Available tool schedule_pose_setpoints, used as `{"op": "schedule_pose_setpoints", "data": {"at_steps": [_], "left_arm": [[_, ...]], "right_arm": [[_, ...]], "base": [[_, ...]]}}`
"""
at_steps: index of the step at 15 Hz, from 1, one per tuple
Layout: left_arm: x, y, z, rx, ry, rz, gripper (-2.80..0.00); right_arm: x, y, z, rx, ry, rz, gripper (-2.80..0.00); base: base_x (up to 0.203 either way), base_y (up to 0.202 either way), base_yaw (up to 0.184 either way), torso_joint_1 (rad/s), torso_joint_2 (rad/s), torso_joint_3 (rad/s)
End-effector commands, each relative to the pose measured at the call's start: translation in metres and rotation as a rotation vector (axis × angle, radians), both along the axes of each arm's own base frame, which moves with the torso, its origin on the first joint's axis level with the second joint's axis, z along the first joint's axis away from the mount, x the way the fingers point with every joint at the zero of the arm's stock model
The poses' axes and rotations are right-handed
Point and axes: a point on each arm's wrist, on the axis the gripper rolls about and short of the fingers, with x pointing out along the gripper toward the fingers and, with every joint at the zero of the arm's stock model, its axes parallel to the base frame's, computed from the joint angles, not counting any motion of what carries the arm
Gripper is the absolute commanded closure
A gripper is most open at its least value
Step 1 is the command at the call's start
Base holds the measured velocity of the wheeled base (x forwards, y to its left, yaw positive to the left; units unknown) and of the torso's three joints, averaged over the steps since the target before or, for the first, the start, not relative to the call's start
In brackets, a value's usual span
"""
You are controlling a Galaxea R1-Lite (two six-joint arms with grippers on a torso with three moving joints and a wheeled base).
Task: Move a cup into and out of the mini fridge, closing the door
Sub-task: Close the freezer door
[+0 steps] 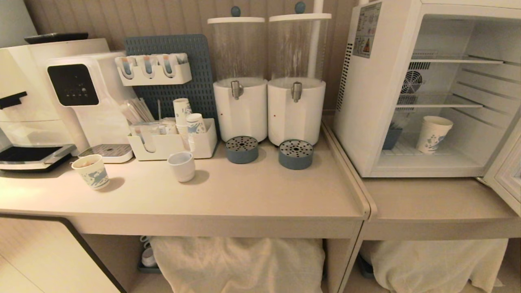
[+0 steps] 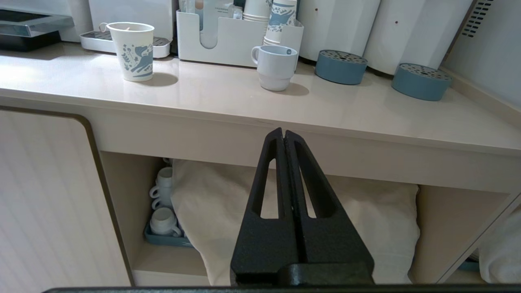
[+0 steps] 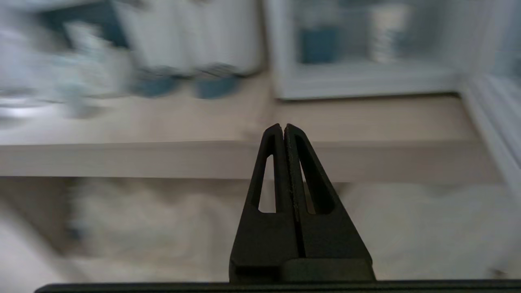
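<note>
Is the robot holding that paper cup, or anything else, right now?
No, nothing is held. The left gripper and the right gripper are both shut on nothing, below the counter's edge. The cup stands by itself inside the mini fridge, whose door is open.

The left gripper (image 2: 283,136) hangs below the counter's front edge (image 2: 252,122), its black fingers pressed together, holding nothing. Up on the counter a blue-printed paper cup (image 2: 133,51) stands toward the left end, a white mug (image 2: 275,66) near the middle, two round blue drip trays (image 2: 341,66) further right — all apart. Under the counter, stacked mugs (image 2: 163,203) sit beside a white cloth (image 2: 228,211).
</note>
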Motion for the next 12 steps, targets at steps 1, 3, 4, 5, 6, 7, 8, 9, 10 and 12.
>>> {"op": "schedule_pose_setpoints", "data": {"at_steps": [1, 3, 4, 5, 6, 7, 8, 9, 10, 12], "left_arm": [[0.003, 0.000, -0.011, -0.001, 0.035, 0.000, 0.00], [0.003, 0.000, -0.011, -0.001, 0.037, 0.000, 0.00], [0.003, 0.000, -0.011, -0.001, 0.035, 0.000, 0.00], [0.003, 0.000, -0.011, -0.001, 0.035, 0.000, 0.00], [0.003, 0.000, -0.011, -0.001, 0.035, 0.000, 0.00], [0.003, 0.000, -0.011, -0.001, 0.035, 0.000, 0.00], [0.003, 0.000, -0.011, -0.001, 0.035, 0.000, 0.00], [0.003, 0.000, -0.011, -0.001, 0.035, 0.000, 0.00], [0.003, 0.000, -0.011, -0.001, 0.035, 0.000, 0.00], [0.003, 0.000, -0.011, -0.001, 0.035, 0.000, 0.00]], "right_arm": [[0.020, 0.000, -0.030, -0.025, -0.005, -0.026, 0.00], [0.030, -0.001, -0.054, -0.059, 0.041, -0.064, 0.00], [0.030, -0.001, -0.060, -0.070, 0.105, -0.070, 0.00], [0.030, -0.001, -0.061, -0.074, 0.109, -0.074, 0.00], [0.030, -0.002, -0.058, -0.075, 0.085, -0.079, 0.00], [0.031, -0.002, -0.059, -0.072, 0.083, -0.079, 0.00], [0.031, -0.002, -0.059, -0.069, 0.083, -0.080, 0.00], [0.031, -0.002, -0.059, -0.063, 0.085, -0.080, 0.00], [0.031, -0.002, -0.058, -0.055, 0.083, -0.080, 0.00], [0.031, -0.002, -0.058, -0.055, 0.082, -0.080, 0.00]], "base": [[0.000, 0.000, 0.000, 0.000, 0.00, 0.000], [0.000, 0.000, 0.000, 0.000, 0.00, 0.000], [0.000, 0.000, 0.000, 0.000, 0.00, 0.000], [0.000, 0.000, 0.000, 0.000, 0.00, 0.000], [0.000, 0.000, 0.000, 0.000, 0.00, 0.000], [0.000, 0.000, 0.000, 0.000, 0.00, 0.000], [0.000, 0.000, 0.000, 0.000, 0.00, 0.000], [0.000, 0.000, 0.000, 0.000, 0.00, 0.000], [0.000, 0.000, 0.000, 0.000, 0.00, 0.000], [0.000, 0.000, 0.000, 0.000, 0.00, 0.000]]}}
